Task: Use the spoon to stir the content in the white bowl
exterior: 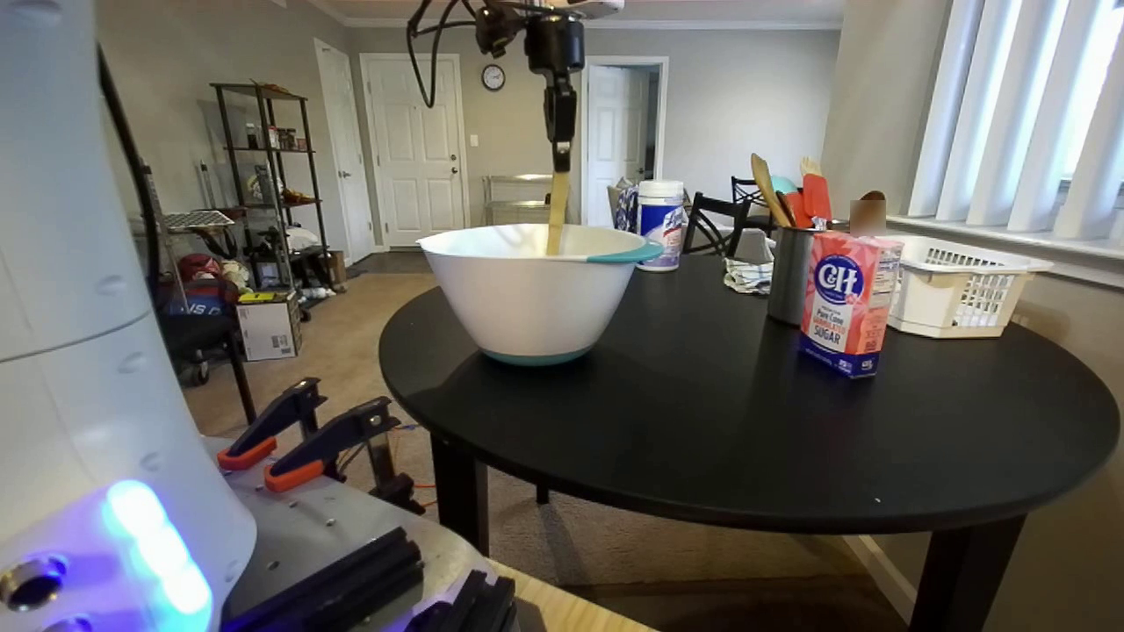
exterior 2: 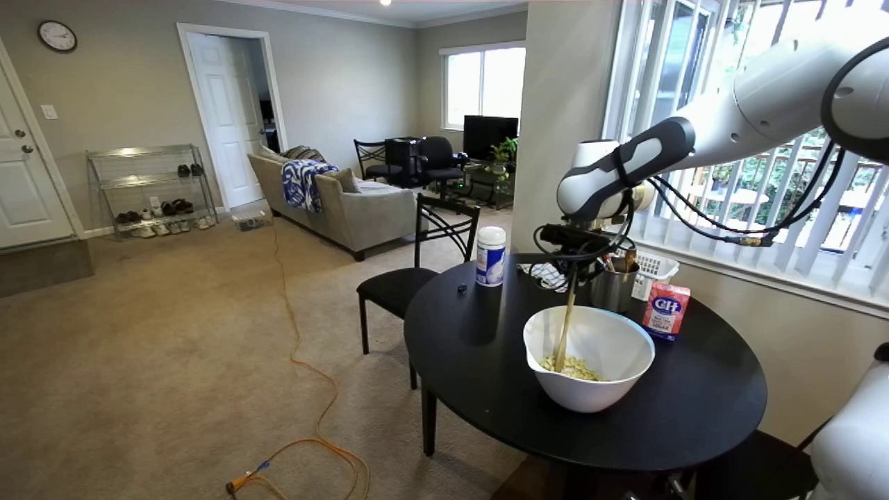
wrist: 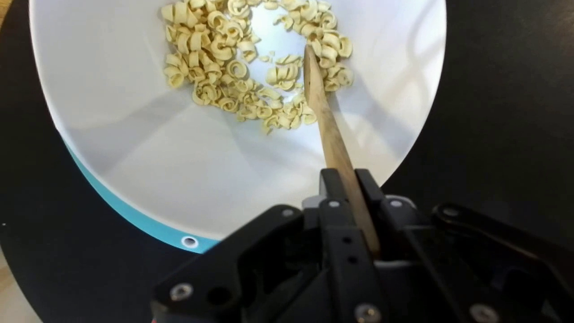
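Observation:
The white bowl [exterior: 527,298] stands on the black round table, with a teal base and a teal rim section. It also shows in an exterior view [exterior 2: 590,397] and in the wrist view [wrist: 152,166]. Pale curled pasta [wrist: 215,63] lies on its bottom, in a rough ring around a bare patch. My gripper [wrist: 344,172] is above the bowl, shut on the handle of the pale wooden spoon [wrist: 332,130]. The spoon slants down into the bowl, its tip among the pasta near the right side in the wrist view. In both exterior views the gripper [exterior: 561,156] points downward.
On the table [exterior: 685,421] stand a pink sugar box [exterior: 839,307], a metal utensil holder [exterior: 788,285], a white basket [exterior: 953,307] and a wipes canister [exterior: 660,233]. A folded cloth [exterior: 749,276] lies near the holder. A chair [exterior 2: 399,288] stands beside the table.

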Robot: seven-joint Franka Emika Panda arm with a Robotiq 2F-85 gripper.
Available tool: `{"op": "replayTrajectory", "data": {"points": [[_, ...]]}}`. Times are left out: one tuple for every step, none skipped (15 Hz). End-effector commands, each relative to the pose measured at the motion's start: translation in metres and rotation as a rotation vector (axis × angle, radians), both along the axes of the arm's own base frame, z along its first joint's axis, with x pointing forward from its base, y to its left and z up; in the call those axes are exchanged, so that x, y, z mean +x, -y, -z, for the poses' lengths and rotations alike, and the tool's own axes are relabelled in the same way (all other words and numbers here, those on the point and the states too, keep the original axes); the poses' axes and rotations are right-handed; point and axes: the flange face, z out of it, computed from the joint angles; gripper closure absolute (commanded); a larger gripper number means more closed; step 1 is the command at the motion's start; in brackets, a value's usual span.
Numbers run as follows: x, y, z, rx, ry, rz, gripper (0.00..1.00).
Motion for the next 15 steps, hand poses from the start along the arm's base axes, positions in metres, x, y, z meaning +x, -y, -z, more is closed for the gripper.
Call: {"op": "replayTrajectory", "data": {"points": [[-0.0065, 0.0053, 0.0069, -0.067, 0.024, 0.025, 0.97], [-0.0066, 0.0071, 0.0067, -0.085, 0.021, 0.026, 0.97], [-0.0069, 0.0083, 0.0064, -0.100, 0.016, 0.027, 0.97], [-0.0070, 0.0085, 0.0065, -0.110, 0.011, 0.027, 0.97], [-0.0072, 0.0088, 0.0063, -0.121, 0.004, 0.025, 0.97], [-0.0074, 0.0092, 0.0064, -0.129, -0.002, 0.024, 0.97], [-0.0075, 0.0095, 0.0068, -0.135, -0.008, 0.024, 0.97], [-0.0080, 0.0100, 0.0076, -0.140, -0.018, 0.020, 0.97], [-0.0086, 0.0102, 0.0082, -0.143, -0.028, 0.014, 0.97], [-0.0094, 0.0107, 0.0090, -0.152, -0.042, 0.013, 0.97], [-0.0103, 0.0111, 0.0094, -0.158, -0.056, 0.010, 0.97], [-0.0114, 0.0121, 0.0107, -0.169, -0.078, 0.008, 0.97], [-0.0127, 0.0130, 0.0120, -0.178, -0.099, 0.007, 0.97], [-0.0142, 0.0138, 0.0133, -0.187, -0.124, 0.005, 0.97], [-0.0159, 0.0140, 0.0142, -0.192, -0.148, 0.004, 0.97]]}}
